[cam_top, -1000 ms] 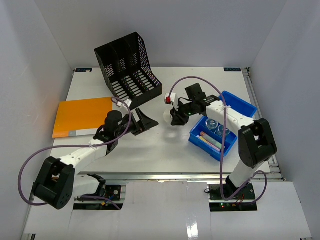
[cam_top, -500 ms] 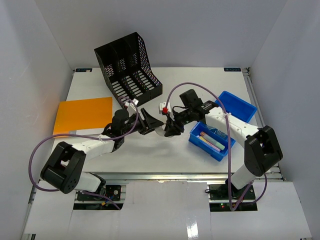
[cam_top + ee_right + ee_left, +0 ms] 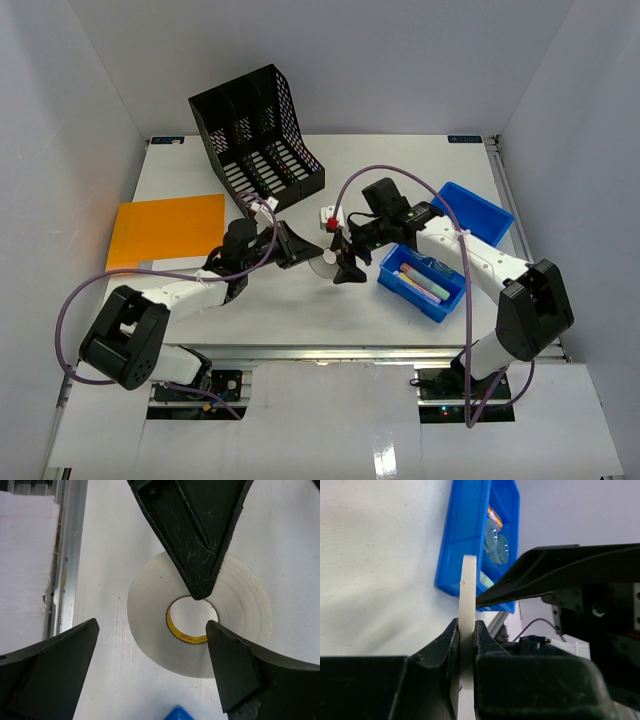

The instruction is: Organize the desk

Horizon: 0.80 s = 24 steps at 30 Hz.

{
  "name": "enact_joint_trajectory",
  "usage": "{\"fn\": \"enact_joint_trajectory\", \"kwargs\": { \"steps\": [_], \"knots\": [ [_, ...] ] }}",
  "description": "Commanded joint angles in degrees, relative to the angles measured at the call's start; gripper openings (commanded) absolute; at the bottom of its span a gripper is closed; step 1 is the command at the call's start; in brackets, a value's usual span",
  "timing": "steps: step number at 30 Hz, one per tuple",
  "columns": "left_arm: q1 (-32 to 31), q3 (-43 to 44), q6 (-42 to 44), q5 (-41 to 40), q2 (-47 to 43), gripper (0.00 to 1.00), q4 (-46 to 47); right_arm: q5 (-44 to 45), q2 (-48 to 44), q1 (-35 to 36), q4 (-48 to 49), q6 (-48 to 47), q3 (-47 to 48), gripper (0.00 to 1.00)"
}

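1 tape roll [image 3: 150, 630], 1 blue bin [image 3: 487, 207], 1 black rack [image 3: 255, 130], 1 orange folder [image 3: 165, 230]. Left gripper [image 3: 466, 630], at bench [image 3: 400, 165] centre, clamps roll's rim; right gripper [image 3: 345, 262] open astride it.

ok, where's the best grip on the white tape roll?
Pinch the tape roll across its two flat faces, coming in edge-on over the rim. It's a thin, broad disc, so only its thickness fits between fingers. The left pincer is shut on it exactly that way.

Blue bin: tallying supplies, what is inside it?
Coloured markers lie in the blue bin's near end; the left wrist view shows two round clear items. The right arm covers its middle, hiding the rest.
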Motion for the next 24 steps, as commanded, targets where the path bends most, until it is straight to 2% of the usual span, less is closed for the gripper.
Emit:
{"fn": "enact_joint_trajectory", "kwargs": {
  "steps": [1,4,6,9,12,15,19,24],
  "knots": [
    [-0.19,0.83,11.74,0.39,-5.18,0.00,-4.22,4.99,-5.19,0.14,-3.25,-5.84,1.68,0.90],
    [-0.28,0.99,22.97,0.10,-8.01,0.00,-9.73,6.94,-8.64,-0.45,-4.47,-8.74,0.28,0.90],
    [-0.28,0.99,30.41,3.12,-8.76,0.00,-11.85,7.02,-10.46,-0.98,-4.09,-9.36,-0.63,0.90],
    [-0.80,0.80,37.24,8.14,-9.83,0.00,-13.65,1.64,-10.72,-2.97,-4.85,-9.49,-0.07,0.90],
    [-3.27,1.59,46.56,8.87,-11.78,0.00,-15.97,-7.31,-7.58,-4.83,-10.44,-15.34,2.84,0.90],
    [-6.40,2.16,54.89,8.01,-14.59,0.00,-17.83,-8.11,-5.92,-4.91,-11.88,-14.49,5.33,0.90],
    [-7.23,1.72,66.68,9.07,-19.29,0.00,-20.88,-9.95,-5.85,-4.81,-12.10,-13.13,7.03,0.90],
    [-7.31,0.75,70.27,9.01,-21.67,0.00,-20.87,-13.36,-4.76,-3.22,-12.84,-10.17,7.27,0.90]
  ]
}}
